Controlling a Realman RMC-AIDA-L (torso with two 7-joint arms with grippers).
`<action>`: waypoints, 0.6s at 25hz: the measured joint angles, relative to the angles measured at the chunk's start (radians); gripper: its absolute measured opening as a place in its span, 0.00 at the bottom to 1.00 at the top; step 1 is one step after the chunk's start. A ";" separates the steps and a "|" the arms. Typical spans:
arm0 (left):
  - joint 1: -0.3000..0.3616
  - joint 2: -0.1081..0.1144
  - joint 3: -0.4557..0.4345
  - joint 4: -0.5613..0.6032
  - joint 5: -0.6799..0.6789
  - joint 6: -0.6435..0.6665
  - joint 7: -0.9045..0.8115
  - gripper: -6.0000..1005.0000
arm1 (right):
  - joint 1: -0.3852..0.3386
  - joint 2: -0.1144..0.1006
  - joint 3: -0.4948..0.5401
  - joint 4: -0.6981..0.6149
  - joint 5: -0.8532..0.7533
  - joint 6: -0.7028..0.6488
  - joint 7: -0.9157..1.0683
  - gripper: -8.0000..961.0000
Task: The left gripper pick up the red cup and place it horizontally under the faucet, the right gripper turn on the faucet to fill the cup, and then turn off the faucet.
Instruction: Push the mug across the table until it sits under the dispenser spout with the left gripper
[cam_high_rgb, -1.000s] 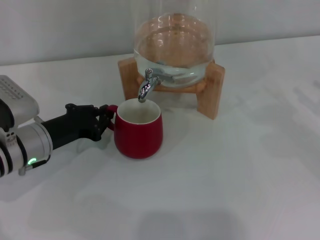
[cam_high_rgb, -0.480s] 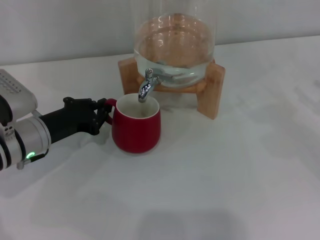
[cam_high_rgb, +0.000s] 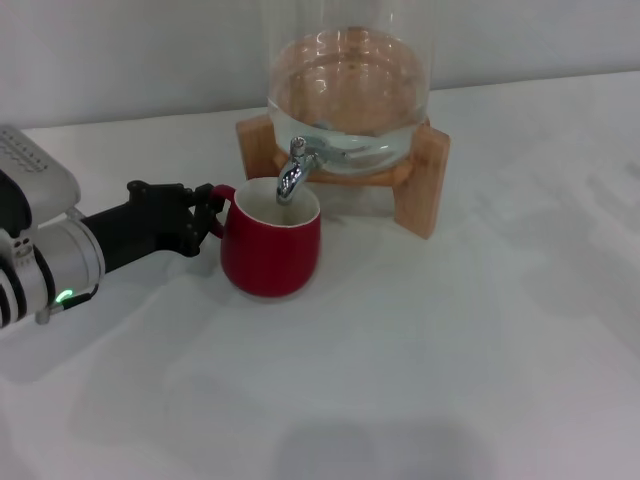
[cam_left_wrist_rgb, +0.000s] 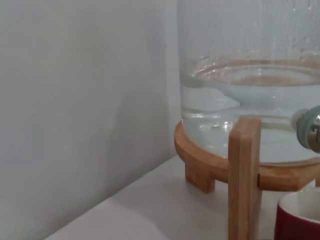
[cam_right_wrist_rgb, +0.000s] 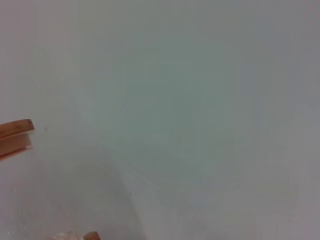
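Head view: the left gripper (cam_high_rgb: 207, 222), a matte black claw of slim knobby fingers on a black wrist, is clamped on the small loop handle of the red cup (cam_high_rgb: 270, 245), a glossy dark-red ceramic mug with a white inside. The cup stands upright on the white desk (cam_high_rgb: 450, 360), toward its far edge, with its open mouth directly below the downturned spout of the faucet (cam_high_rgb: 291, 176), a small shiny chrome spigot. The faucet projects from a clear glass water jar (cam_high_rgb: 350, 85) on a wooden stand (cam_high_rgb: 420, 185). The arm reaches in from the desk's left edge, so the cup lies straight ahead of the claw along the arm's long axis. The right gripper is not in sight, so the left arm is by far the nearer one. Judged from this, the placing is nearly done and the faucet turn comes next.

Left wrist view: the jar and stand fill the right half of the picture, with the faucet's chrome base (cam_left_wrist_rgb: 311, 129) at one edge and the cup's rim (cam_left_wrist_rgb: 300, 217) below it.

Right wrist view: mostly bare white surface, with a sliver of the wooden stand (cam_right_wrist_rgb: 15, 134) showing.
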 joint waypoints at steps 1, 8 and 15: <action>-0.002 0.000 0.000 0.000 -0.003 0.000 0.003 0.13 | 0.000 0.000 0.000 0.000 0.000 0.000 0.000 0.80; -0.010 -0.001 0.005 -0.004 -0.011 0.000 0.008 0.13 | 0.000 0.000 0.001 0.000 0.002 0.005 0.000 0.80; -0.002 -0.002 0.007 -0.011 -0.006 0.000 0.008 0.14 | -0.004 0.000 0.003 0.002 0.011 0.006 -0.001 0.80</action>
